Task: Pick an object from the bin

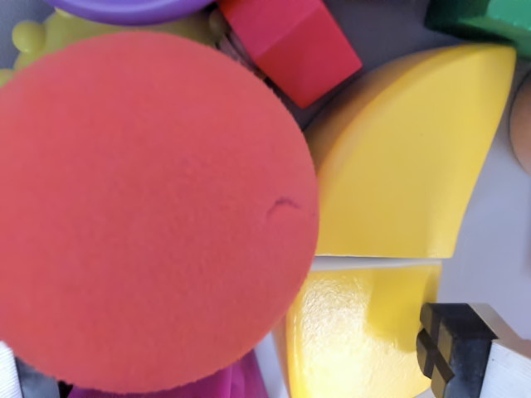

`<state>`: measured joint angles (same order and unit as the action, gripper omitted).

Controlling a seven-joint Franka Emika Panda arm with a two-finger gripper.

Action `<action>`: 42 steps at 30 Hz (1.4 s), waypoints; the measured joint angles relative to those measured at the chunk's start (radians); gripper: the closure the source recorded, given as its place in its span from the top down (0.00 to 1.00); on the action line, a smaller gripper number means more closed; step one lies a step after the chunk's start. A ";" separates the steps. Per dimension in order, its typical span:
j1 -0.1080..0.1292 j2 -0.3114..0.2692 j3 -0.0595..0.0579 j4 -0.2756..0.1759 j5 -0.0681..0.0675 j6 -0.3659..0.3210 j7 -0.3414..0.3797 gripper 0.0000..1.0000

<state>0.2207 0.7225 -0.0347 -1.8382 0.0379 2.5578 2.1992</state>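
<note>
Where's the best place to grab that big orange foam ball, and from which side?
Probably across the widest part of the orange foam ball, coming straight down from above. It sits on top of the pile, and its round, soft surface should give under the gripper. Its sides are crowded by neighbouring blocks.

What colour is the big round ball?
The big round ball is orange-red; the wrist view shows it best.

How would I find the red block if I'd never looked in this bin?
Start at the huge orange-red foam ball filling the wrist view's left. Look just above its upper right edge, at the top of the picture, left of the yellow quarter-round wedge. The red block is the only flat-faced, sharp-cornered red thing there.
</note>
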 joint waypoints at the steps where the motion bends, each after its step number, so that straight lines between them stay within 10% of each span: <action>1: 0.000 0.000 0.000 0.000 0.000 0.000 0.000 0.00; 42: -0.003 -0.023 -0.002 -0.001 0.000 -0.008 -0.001 0.00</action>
<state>0.2180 0.6996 -0.0364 -1.8390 0.0379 2.5498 2.1986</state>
